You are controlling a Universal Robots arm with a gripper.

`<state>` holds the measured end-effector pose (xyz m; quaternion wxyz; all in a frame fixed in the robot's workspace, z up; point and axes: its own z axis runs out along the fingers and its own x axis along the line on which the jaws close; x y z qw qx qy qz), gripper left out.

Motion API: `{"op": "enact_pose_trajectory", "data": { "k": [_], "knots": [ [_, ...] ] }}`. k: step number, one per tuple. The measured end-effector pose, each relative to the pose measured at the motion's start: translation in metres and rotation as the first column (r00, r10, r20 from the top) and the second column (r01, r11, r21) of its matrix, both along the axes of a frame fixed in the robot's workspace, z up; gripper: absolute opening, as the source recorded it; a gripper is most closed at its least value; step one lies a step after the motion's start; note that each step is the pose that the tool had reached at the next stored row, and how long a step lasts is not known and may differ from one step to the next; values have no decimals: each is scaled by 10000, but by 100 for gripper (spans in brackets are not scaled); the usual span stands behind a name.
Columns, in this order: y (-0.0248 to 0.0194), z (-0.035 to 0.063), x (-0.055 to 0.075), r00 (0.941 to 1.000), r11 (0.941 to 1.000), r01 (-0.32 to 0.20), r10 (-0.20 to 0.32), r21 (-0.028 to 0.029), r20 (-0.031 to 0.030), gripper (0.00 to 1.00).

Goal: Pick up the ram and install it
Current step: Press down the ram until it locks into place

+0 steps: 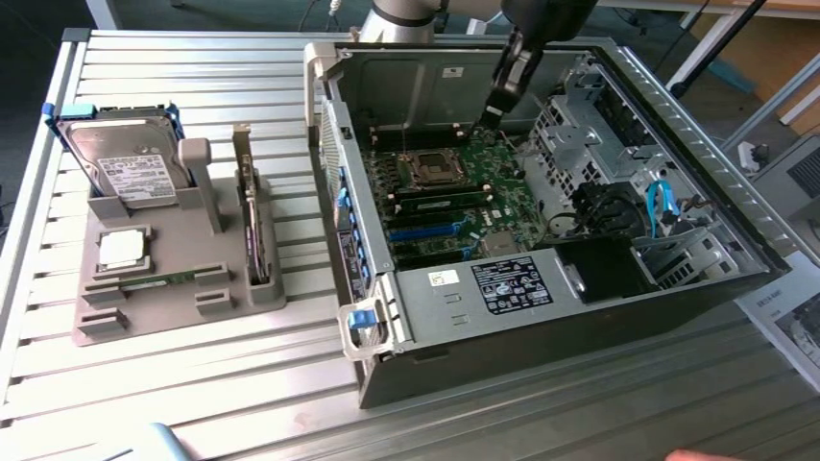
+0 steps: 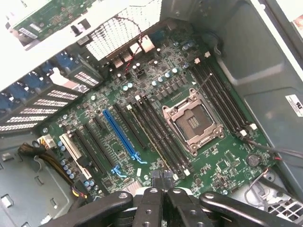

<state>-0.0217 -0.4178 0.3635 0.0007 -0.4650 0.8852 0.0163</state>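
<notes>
We see the gripper (image 2: 163,182) closed and empty, hanging inside the open case (image 1: 717,182) above the motherboard (image 2: 156,94). The ram (image 1: 160,279) lies in the grey holder (image 1: 109,322) on the worktop (image 1: 180,384), well apart.

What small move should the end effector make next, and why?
Probably lift straight up out of the case. The end effector hangs shut over the motherboard, holding no stick that I can see, while a green ram lies on the grey holder outside the case, at the exterior view's left. Rising first should keep the arm away from the case walls.
</notes>
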Motion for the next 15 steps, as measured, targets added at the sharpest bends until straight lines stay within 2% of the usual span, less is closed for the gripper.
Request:
{"op": "enact_pose_trajectory", "data": {
  "k": [3,8,15],
  "knots": [
    [0,0,0,9991,9991,435,-435,-1,0,10],
    [0,0,0,9963,9963,854,-854,0,-2,10],
    [0,0,0,9857,9857,1684,-1684,0,-2,10]
  ]
}}
